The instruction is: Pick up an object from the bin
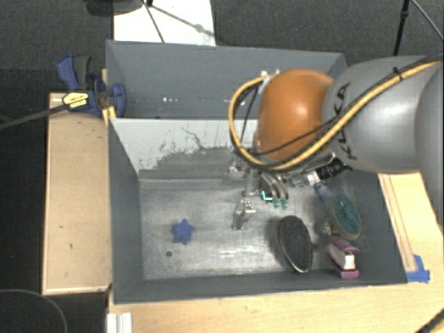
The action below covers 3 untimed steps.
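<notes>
My gripper (242, 218) hangs low over the bin's floor near the middle, under the arm's orange cover, and I see nothing in it. A black oval thing (295, 243), like a brush head, lies just to its right, apart from it. Further left on the floor sits a small blue star-shaped thing (182, 231).
A teal round thing with a blue handle (345, 214) lies by the right wall. A purple and white thing (343, 256) rests in the front right corner. The arm comes in from the right, above these. Bare floor lies between the gripper and the blue star.
</notes>
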Tool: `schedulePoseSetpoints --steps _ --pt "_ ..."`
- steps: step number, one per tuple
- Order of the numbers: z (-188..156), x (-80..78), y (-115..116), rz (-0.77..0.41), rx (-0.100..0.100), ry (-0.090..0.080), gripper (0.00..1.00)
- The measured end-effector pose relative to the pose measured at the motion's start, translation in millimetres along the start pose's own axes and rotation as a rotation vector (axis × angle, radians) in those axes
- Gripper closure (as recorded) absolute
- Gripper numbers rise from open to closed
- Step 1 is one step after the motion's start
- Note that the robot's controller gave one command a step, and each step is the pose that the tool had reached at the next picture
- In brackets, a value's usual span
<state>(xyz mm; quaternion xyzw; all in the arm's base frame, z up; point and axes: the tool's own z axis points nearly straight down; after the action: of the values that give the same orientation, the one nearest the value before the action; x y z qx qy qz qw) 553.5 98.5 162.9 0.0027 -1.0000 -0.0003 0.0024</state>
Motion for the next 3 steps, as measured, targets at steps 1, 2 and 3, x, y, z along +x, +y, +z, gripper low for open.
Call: schedulePoseSetpoints --steps 1,2,3 --pt "80 64.1 59 -0.264 -0.001 -0.003 0.00" --pt "92 26.3 94 -0.369 -0.001 -0.011 0.00" --pt "89 24.9 93 -0.362 -0.001 -0.014 1.00"
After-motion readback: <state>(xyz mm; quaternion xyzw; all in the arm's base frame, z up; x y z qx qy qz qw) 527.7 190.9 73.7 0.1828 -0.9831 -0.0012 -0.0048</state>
